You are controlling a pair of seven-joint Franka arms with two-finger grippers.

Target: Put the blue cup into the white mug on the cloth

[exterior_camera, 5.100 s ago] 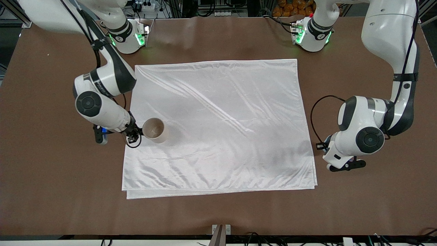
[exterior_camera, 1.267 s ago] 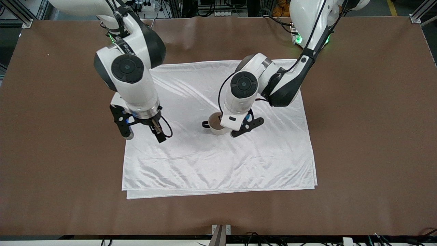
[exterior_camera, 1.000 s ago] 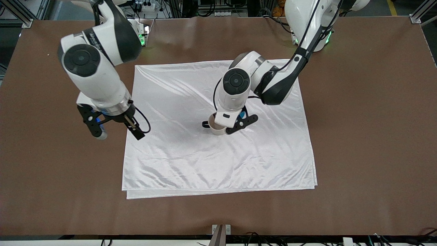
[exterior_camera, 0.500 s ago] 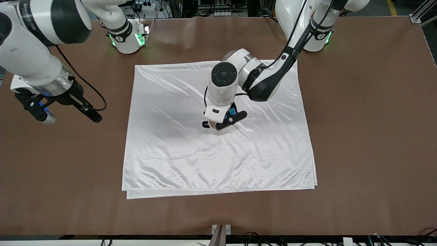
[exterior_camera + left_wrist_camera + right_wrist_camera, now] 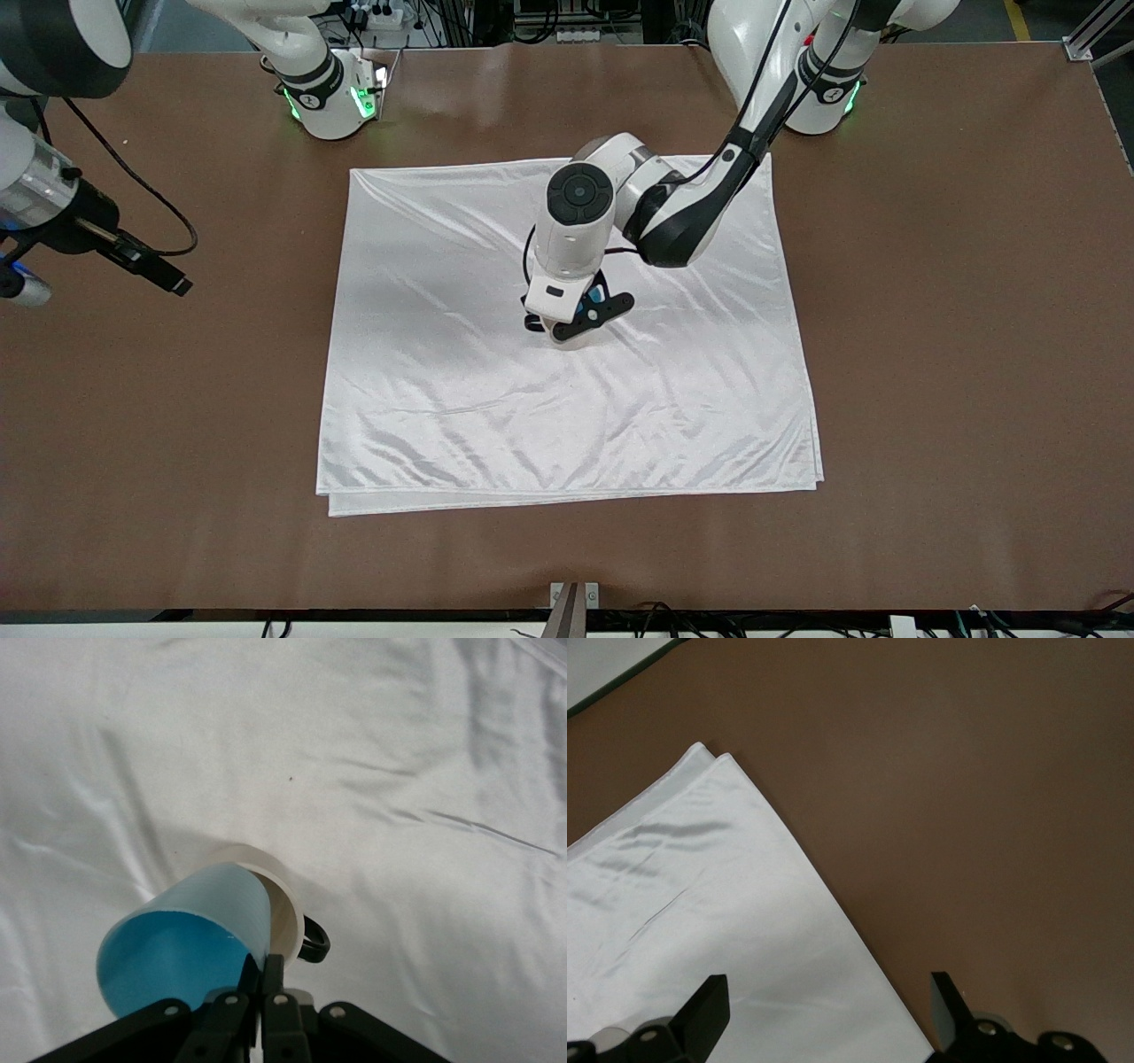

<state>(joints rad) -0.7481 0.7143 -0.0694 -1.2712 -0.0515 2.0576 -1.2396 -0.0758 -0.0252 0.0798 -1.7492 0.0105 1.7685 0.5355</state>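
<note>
Brown table (image 5: 930,354), perhaps a small metal bracket (image 5: 574,592) at its near edge

Both arms (image 5: 682,204) are glossy white shells with black bands at the joints and round black caps on the elbows. Thin black cables loop along them, and the bases (image 5: 332,93) glow green. The fingers (image 5: 266,1014) are black, with small silver screws.

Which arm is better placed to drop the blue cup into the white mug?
Left. The left gripper is shut on the blue cup, right over the white mug on the cloth. The right gripper waits open, off the cloth.
</note>
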